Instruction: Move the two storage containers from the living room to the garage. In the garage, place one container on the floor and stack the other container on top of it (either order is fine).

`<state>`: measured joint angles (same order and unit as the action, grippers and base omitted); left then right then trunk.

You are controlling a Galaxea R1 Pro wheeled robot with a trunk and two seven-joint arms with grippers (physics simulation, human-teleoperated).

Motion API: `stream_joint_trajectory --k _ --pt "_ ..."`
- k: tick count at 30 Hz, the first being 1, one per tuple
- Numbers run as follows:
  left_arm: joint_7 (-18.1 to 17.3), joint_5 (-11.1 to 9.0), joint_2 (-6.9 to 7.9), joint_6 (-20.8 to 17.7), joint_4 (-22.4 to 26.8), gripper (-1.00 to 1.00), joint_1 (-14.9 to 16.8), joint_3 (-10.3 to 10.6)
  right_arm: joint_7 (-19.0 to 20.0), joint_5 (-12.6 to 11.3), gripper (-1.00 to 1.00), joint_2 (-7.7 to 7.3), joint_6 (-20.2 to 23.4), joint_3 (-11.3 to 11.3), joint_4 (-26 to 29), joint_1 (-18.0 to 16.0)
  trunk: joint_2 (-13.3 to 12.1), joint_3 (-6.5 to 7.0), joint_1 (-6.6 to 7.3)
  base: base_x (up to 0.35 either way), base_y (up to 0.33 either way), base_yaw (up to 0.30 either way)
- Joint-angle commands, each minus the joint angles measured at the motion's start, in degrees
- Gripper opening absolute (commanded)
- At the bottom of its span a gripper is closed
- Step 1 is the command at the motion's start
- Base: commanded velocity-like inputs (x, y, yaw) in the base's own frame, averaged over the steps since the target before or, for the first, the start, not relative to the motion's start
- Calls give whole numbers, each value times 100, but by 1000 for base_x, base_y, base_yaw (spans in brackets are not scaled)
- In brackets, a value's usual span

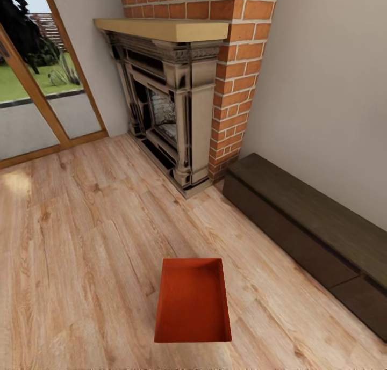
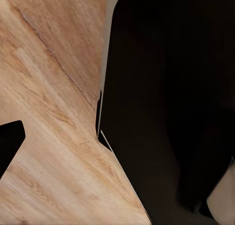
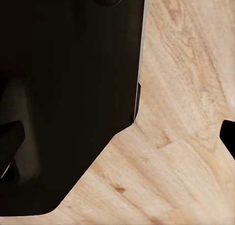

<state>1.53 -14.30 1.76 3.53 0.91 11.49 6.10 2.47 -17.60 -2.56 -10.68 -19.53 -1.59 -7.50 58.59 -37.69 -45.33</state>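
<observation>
One storage container (image 1: 192,301), an orange-red open-top bin with thin walls and a flat bottom, sits on the light wood plank floor (image 1: 80,241) of the living room, nearest the robot and roughly centred before it in the head view. Its long side runs away from the camera toward the fireplace; it stands apart from everything else, with bare boards on all sides.

Judging by the setting, the job is at its first stage: the bin has yet to be picked up, and the garage is nowhere in sight. The next move likely calls for bringing both arms down to the bin's thin side walls, which offer only narrow edges to grip.

Both wrist views look down on pale, knotted planks beside a dark, smooth-sided body, probably the robot's own; whether either gripper is spread or closed cannot be told from them.

Beyond the bin to the right, a long, low dark-wood bench (image 1: 301,219) runs along the plain wall. Farther back rises the red brick fireplace (image 1: 236,74), with an ornate metallic surround and a pale wood mantel. At far left, wood-framed glass doors (image 1: 37,101) open onto grass.
</observation>
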Motion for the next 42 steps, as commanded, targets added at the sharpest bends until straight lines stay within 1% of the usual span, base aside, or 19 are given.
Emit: stream_joint_trajectory --k 1,42 --pt "14 -46 0 16 -3 100 2 49 26 -60 100 1 -32 -42 -17 -6 3 -13 0 0 0 0" --pt "14 -46 0 16 -1 100 2 49 26 -60 100 1 -35 -42 -17 -6 3 -391 0 0 0 0"
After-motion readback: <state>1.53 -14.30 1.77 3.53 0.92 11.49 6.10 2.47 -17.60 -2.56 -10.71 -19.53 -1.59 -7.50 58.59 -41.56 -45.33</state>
